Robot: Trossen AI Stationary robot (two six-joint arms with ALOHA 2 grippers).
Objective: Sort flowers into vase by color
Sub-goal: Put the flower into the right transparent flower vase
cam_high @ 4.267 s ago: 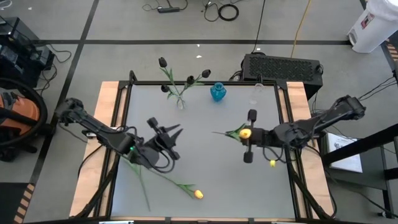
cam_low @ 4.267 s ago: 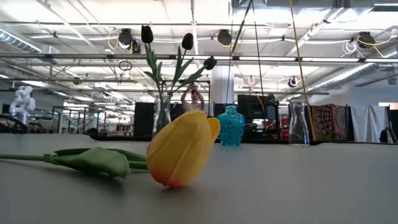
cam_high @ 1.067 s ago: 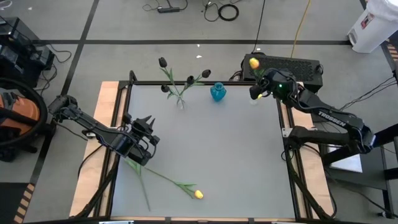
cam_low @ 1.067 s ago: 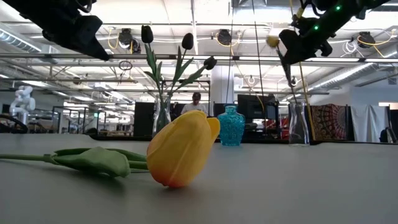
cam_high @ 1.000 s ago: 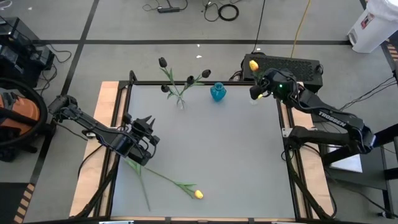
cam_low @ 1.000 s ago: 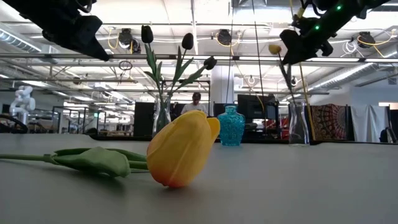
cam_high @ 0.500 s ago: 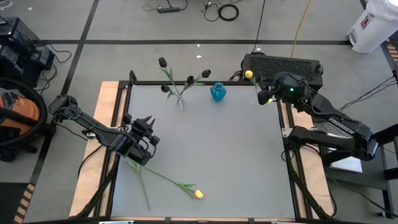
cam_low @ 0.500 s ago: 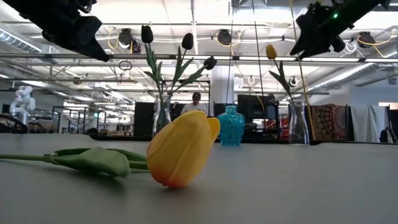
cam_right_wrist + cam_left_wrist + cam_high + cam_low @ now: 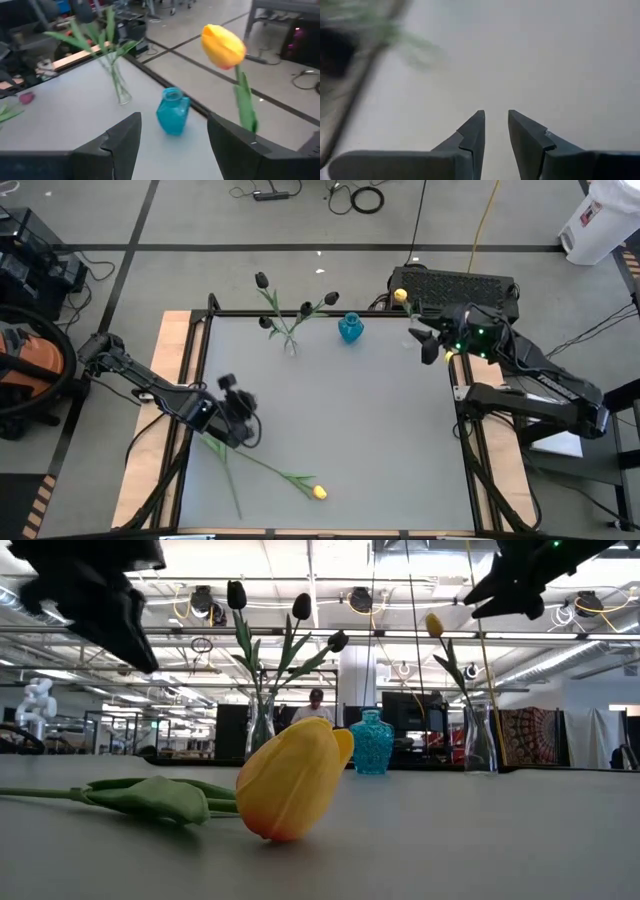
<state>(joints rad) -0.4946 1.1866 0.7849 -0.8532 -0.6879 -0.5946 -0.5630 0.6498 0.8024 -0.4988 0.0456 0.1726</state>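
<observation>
Yellow tulip [image 9: 223,46] stands in the clear vase [image 9: 480,740] just beyond the released right gripper [image 9: 172,145]; another yellow tulip [image 9: 318,492] lies near the slightly parted, empty left gripper [image 9: 495,131].

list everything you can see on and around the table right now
black tulips: four, black heads, standing in the clear vase at the table's far edge
blue vase: one, blue, empty, far edge, middle
yellow tulip in vase: one, yellow, upright in a second clear vase at the far right corner
yellow tulip on table: one, yellow, lying near the front edge
table: one, grey top, wooden side rails
person: one, far behind the table
left gripper: dark, slightly open, empty, over the table's left side
right gripper: dark, open, empty, beside the far right corner
</observation>
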